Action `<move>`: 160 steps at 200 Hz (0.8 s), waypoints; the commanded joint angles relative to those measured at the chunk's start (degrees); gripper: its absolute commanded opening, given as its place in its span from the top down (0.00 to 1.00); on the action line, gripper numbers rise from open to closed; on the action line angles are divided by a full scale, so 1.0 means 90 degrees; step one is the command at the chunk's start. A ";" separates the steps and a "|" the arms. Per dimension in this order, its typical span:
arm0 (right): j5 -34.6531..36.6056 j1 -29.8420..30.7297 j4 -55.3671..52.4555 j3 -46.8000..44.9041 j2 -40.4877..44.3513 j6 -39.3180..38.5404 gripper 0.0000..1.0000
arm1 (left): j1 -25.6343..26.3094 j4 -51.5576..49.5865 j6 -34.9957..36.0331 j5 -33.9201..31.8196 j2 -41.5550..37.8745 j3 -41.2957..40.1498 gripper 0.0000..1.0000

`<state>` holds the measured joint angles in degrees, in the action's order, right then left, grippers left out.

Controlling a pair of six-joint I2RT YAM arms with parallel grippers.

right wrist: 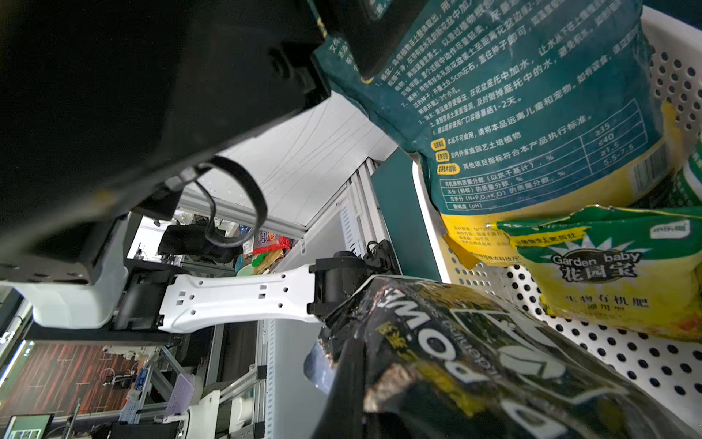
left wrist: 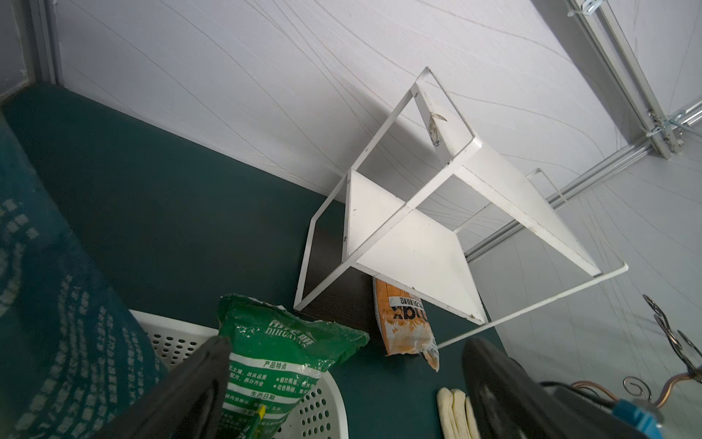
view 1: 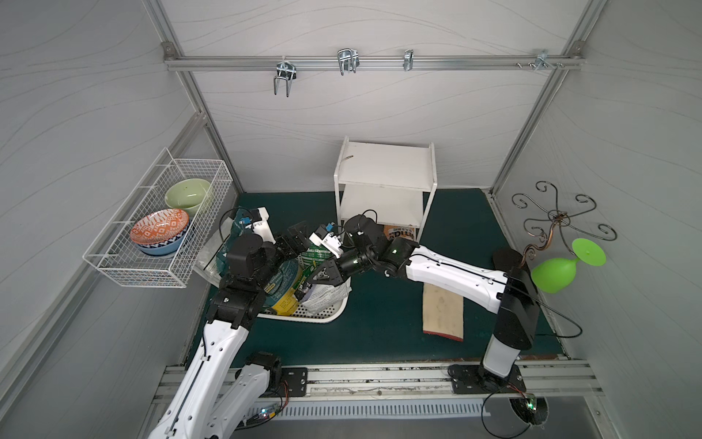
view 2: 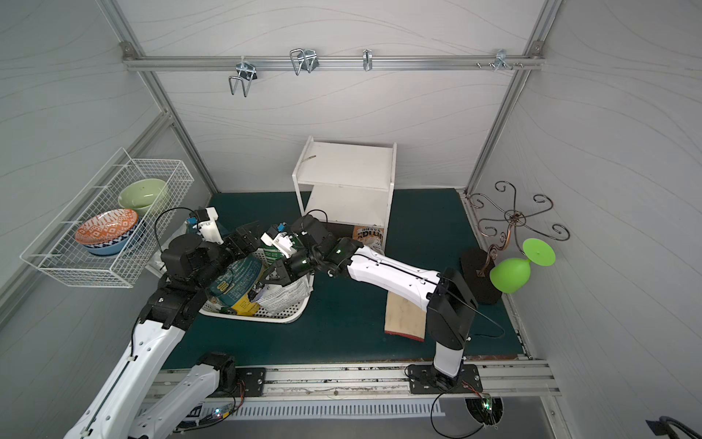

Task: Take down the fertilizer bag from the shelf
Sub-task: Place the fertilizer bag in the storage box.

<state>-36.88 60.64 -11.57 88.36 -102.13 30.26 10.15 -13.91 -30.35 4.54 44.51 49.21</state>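
Your right claw (view 1: 323, 275) was pinched on a black bag (right wrist: 475, 365) over the perforated basket (view 1: 323, 315); your left claw (left wrist: 342, 387) hung spread. The shelf (view 1: 383, 163) boards stood bare, so the step looked like depositing. Next you needed to release.

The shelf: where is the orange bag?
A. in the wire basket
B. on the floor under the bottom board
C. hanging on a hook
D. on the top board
B: the orange bag lies on the green mat, partly beneath the shelf's lowest board; both boards are bare.
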 commanded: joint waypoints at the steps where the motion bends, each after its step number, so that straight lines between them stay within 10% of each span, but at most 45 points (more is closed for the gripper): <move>1: -0.0212 0.0030 0.0258 -0.0083 -0.0295 0.0176 1.00 | -0.0023 0.0312 0.0042 -0.0062 -0.0091 0.0020 0.01; 160: -0.0638 0.0369 0.0286 0.0766 -0.0676 0.0225 1.00 | -0.0033 0.0378 0.0188 -0.0225 -0.0087 -0.0059 0.01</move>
<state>-40.69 63.46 -12.29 93.19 -108.84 33.28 10.13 -13.15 -29.95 3.33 44.03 48.31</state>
